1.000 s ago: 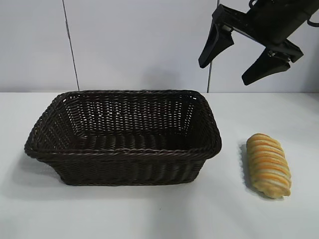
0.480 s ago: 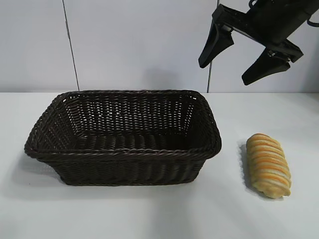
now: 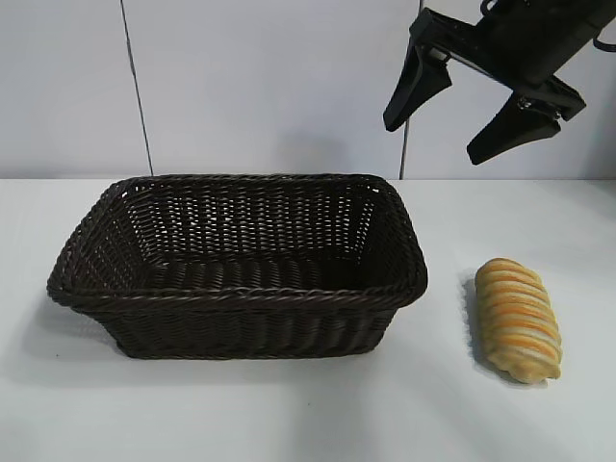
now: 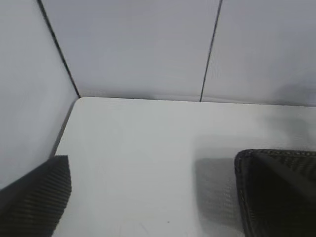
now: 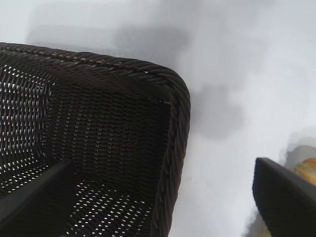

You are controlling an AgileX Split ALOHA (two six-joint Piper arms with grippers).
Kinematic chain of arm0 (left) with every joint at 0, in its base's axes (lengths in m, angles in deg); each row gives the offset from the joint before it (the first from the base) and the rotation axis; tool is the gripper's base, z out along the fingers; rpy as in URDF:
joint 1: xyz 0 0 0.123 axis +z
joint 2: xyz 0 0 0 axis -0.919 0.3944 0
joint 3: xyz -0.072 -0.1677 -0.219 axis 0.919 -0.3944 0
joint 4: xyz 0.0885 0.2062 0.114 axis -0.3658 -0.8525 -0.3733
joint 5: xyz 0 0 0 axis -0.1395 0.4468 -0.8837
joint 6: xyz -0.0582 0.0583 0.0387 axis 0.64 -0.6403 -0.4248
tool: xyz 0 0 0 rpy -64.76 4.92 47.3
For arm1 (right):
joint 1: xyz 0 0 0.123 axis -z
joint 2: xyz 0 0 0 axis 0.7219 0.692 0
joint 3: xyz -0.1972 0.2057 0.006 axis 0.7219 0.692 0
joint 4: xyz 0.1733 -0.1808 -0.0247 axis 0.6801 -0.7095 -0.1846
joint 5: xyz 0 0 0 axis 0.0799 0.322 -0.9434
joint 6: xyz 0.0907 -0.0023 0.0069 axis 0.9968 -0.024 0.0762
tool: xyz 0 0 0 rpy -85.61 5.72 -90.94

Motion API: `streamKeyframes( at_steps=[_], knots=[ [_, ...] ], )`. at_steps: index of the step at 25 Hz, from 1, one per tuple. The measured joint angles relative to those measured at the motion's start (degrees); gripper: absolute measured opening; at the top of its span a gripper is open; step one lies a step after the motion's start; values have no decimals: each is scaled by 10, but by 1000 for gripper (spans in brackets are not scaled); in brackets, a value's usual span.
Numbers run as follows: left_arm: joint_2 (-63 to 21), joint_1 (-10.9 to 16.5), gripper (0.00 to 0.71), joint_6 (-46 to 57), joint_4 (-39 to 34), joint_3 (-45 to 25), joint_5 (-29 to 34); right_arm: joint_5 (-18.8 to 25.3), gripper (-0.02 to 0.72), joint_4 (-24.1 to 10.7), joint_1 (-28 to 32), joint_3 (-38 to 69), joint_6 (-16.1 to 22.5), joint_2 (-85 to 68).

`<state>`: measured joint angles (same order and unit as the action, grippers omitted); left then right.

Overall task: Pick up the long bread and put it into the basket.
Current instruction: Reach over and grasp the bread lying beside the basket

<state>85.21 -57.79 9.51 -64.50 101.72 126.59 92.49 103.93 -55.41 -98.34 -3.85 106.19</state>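
Note:
The long bread (image 3: 519, 320), a golden-tan loaf with twisted ridges, lies on the white table just right of the basket (image 3: 241, 294). The basket is a dark brown wicker one with nothing inside. High above the gap between the two hangs my right gripper (image 3: 433, 142), open and holding nothing. Its wrist view looks down past my right gripper (image 5: 163, 207) onto the basket's corner (image 5: 180, 113), with an edge of the bread (image 5: 307, 168) beside one finger. My left gripper (image 4: 153, 197) is out of the exterior view; it is open over bare table near a wall corner.
The white table (image 3: 289, 414) runs back to a pale wall with dark vertical seams. In the left wrist view the table's edge (image 4: 66, 123) meets a side wall.

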Motion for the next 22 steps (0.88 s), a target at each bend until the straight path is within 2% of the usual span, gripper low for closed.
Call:
streamKeyframes(
  at_steps=[6, 12, 18, 22],
  knots=[
    [-124, 0, 694, 9, 7, -136, 49, 0, 695, 0, 0, 0, -1, 0],
    [-158, 0, 694, 20, 9, -248, 62, 0, 695, 0, 0, 0, -2, 0],
    [-158, -1, 694, 22, 9, -305, 60, 0, 695, -2, 0, 0, -5, 0],
    [-158, -19, 694, 22, 9, -306, 48, 1, 695, -11, 0, 0, -7, 0]
  ],
)
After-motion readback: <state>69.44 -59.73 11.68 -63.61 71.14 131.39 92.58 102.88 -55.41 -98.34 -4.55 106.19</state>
